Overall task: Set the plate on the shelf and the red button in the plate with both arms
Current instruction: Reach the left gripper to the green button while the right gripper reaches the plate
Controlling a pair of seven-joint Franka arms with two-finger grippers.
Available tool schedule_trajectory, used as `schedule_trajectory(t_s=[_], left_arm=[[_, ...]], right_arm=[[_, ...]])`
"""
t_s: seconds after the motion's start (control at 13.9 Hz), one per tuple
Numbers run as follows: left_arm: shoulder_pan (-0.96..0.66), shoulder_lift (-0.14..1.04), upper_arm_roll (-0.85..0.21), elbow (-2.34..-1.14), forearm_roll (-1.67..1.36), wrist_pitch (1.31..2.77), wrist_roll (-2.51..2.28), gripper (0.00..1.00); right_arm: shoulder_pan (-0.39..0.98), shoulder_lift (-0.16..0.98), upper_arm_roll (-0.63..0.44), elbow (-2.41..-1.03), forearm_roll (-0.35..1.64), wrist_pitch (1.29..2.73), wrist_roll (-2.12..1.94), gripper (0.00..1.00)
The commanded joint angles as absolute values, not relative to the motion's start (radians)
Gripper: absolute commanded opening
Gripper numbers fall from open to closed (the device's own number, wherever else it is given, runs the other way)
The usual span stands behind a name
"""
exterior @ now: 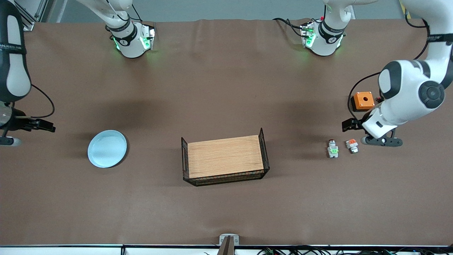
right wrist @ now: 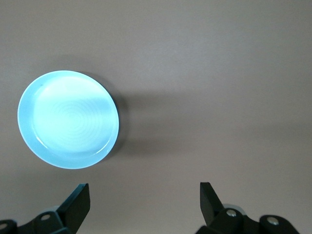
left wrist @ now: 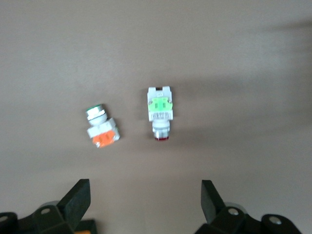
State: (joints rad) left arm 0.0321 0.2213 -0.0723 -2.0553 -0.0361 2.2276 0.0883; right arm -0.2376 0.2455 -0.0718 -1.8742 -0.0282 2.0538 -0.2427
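Note:
The pale blue plate [exterior: 107,148] lies on the brown cloth toward the right arm's end; it also shows in the right wrist view [right wrist: 68,119]. The red button [exterior: 332,149], with a white body and green block, lies on its side toward the left arm's end, and shows in the left wrist view [left wrist: 160,114]. My left gripper [exterior: 380,141] hangs open and empty above the cloth beside the buttons [left wrist: 146,204]. My right gripper [exterior: 9,141] [right wrist: 145,204] hangs open and empty at the table's end, apart from the plate.
A wooden tray [exterior: 224,156] with black wire end walls stands mid-table. A similar white piece with an orange block [exterior: 352,145] lies beside the red button [left wrist: 101,129]. An orange box [exterior: 363,100] sits farther from the front camera, next to the left arm.

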Motion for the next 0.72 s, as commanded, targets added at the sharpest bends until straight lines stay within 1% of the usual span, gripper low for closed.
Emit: schedule_trajectory(t_s=[0.0,0.14,0.29,0.36,0.5,0.65], left_arm=[[0.025,0.302,-0.077,-2.046,0.021,2.310,0.095,1.00],[0.025,0.354,-0.077,-2.043,0.021,2.377,0.086,1.00],[0.025,0.385,-0.077,-2.037,0.023,2.399,0.084,1.00],[0.026,0.399,-0.077,-2.036,0.023,2.413,0.084,1.00],[0.025,0.429,-0.075,-2.031,0.034,2.430,0.087,1.00],[0.025,0.459,-0.075,-2.017,0.044,2.431,0.084,1.00]], right_arm=[[-0.209,0.293,-0.071,-1.879,-0.021,2.106,-0.193,0.99],[-0.190,0.324,-0.071,-1.879,0.004,2.123,-0.187,0.99],[-0.176,0.350,-0.071,-1.882,0.043,2.141,-0.187,0.98],[-0.175,0.359,-0.071,-1.900,0.044,2.173,-0.187,0.98],[-0.175,0.370,-0.071,-1.971,0.044,2.300,-0.189,0.98],[-0.176,0.385,-0.071,-2.012,0.044,2.370,-0.189,0.98]])
